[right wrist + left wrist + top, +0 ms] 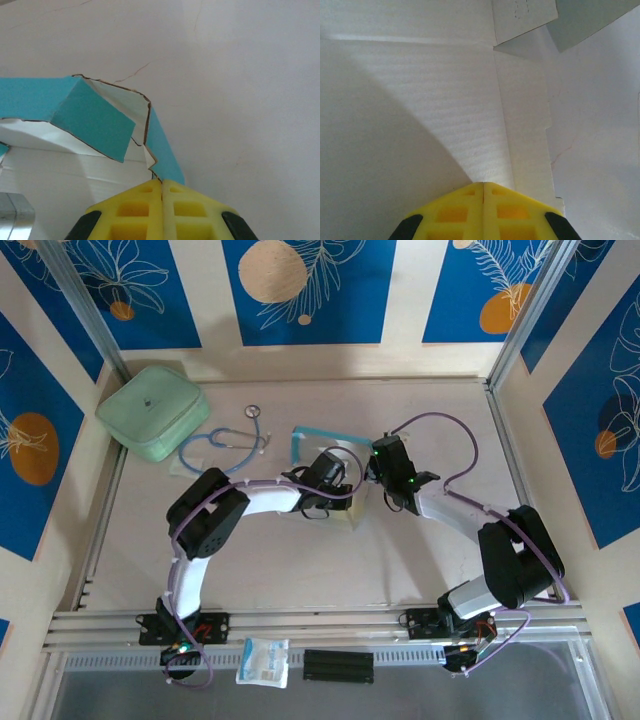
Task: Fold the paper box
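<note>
Ahead of the left gripper (483,187), whose yellow fingers (455,212) were pressed nearly together, most likely with thin card between them, the white inner face of the paper box (420,125) spread out. A crease ran away from the tips, and a small white tab (522,17) stood up at the far end. Across the box, the right gripper (162,182) was likewise closed tight, its tips touching the lower end of a light-blue side wall (160,145). Whether the cardboard was nipped there or merely nudged could not be told. Up and to the left of those tips a blue flap (92,120) leaned inward over the white floor.

Seen from above, both grippers met over the box (300,437) near the middle of the table (260,560). A pale green case (153,412) and a stethoscope (225,445) lay well apart from them on the left gripper's side.

The fold appeared to be at its middle stage, with walls partly raised and corner flaps not yet tucked. The left tips seemed to be pinning the base while the right worked a side. The next move would likely call for the right tips to push that wall upright and steer the leaning flap inside, without lifting the base or buckling the thin card.
</note>
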`<state>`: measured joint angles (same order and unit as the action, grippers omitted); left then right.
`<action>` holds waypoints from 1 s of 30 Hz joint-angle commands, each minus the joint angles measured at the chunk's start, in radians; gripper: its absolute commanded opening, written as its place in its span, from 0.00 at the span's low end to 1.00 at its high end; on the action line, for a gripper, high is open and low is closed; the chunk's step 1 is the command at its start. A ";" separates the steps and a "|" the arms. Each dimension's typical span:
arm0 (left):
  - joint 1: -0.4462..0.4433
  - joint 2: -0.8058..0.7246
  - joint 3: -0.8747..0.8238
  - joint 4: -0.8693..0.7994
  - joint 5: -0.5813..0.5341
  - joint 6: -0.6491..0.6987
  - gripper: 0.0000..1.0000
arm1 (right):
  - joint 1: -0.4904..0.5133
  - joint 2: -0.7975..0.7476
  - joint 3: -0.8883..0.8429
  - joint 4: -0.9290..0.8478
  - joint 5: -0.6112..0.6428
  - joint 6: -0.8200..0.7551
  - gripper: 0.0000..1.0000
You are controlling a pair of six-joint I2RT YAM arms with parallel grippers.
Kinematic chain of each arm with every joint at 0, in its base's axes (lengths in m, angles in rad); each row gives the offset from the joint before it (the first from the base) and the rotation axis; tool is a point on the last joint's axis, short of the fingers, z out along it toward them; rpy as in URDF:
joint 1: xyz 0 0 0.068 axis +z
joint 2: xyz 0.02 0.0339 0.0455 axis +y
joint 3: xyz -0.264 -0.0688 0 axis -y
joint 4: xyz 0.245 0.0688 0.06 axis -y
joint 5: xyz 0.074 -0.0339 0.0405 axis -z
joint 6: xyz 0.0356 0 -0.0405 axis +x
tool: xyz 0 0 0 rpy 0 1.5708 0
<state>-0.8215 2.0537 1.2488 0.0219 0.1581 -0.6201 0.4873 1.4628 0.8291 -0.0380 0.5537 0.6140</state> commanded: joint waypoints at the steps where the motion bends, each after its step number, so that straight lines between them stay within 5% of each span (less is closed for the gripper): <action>1: -0.008 0.047 0.004 -0.033 0.008 0.013 0.00 | 0.011 -0.001 0.038 -0.059 0.016 0.097 0.01; 15: -0.009 0.047 0.005 -0.035 -0.005 0.018 0.00 | 0.018 0.020 0.064 -0.054 -0.001 0.124 0.02; 19: -0.008 0.041 0.000 -0.031 -0.002 0.019 0.00 | 0.005 0.049 0.036 -0.005 0.078 0.003 0.15; 23: -0.008 0.037 -0.002 -0.033 -0.003 0.026 0.00 | -0.059 0.053 -0.005 0.046 -0.014 -0.037 0.27; 30: -0.009 0.039 0.007 -0.037 -0.002 0.029 0.00 | -0.163 0.057 -0.050 0.194 -0.283 -0.116 0.32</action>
<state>-0.8215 2.0586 1.2537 0.0265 0.1585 -0.6193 0.3470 1.5093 0.7845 0.0551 0.4286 0.5579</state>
